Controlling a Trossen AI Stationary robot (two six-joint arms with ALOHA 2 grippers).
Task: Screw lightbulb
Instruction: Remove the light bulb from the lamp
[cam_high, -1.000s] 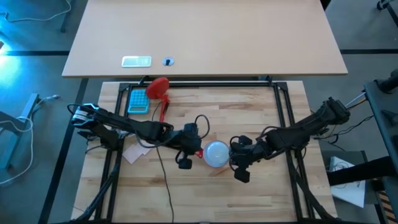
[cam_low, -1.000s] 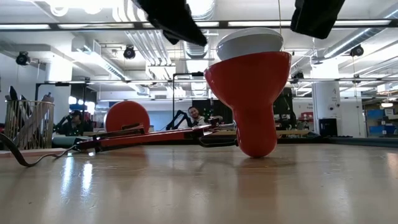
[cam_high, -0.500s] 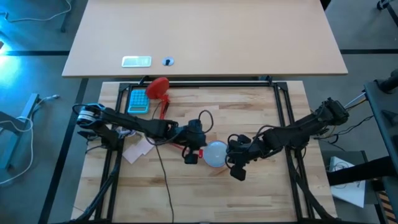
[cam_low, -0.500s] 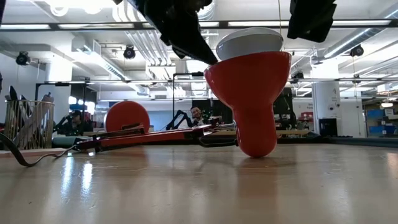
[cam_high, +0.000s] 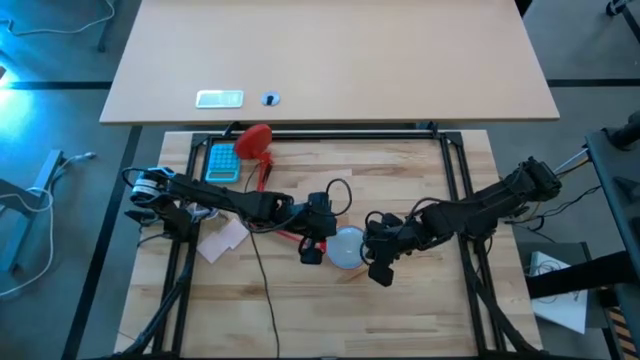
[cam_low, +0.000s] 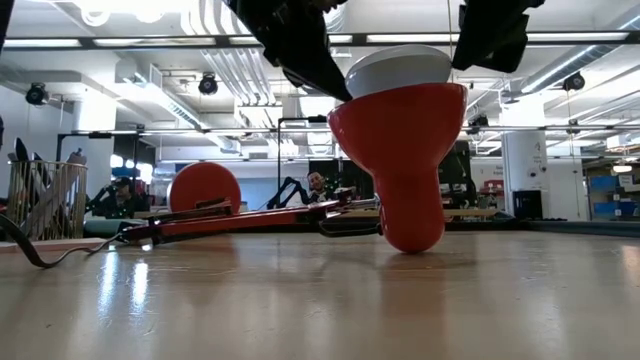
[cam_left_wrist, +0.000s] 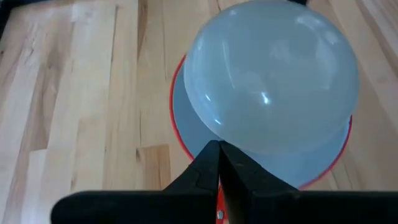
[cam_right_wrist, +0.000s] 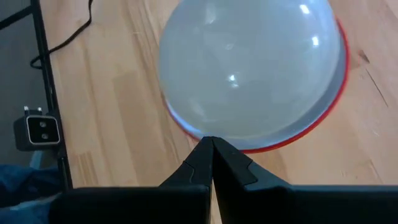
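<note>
The left end effector (cam_high: 312, 247) and right end effector (cam_high: 377, 262) flank a round white bulb (cam_high: 347, 246) mid-worktop (cam_high: 420, 310). A red lamp base (cam_high: 253, 141) lies near the far edge, beside a blue pad (cam_high: 222, 162).

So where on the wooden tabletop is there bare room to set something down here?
Free: the near strip of the tabletop below both grippers, and the far right patch above the right arm. Crowded: the middle, where the left gripper and right gripper flank the lamp shade, plus the far left with the cable.

pale white lightbulb (cam_left_wrist: 270, 74) dome over a red lamp shade (cam_low: 402, 150); light wood-grain tabletop (cam_high: 420, 300); black fingers (cam_left_wrist: 214, 171); red lamp base (cam_high: 254, 140); black cable (cam_high: 262, 290).
</note>
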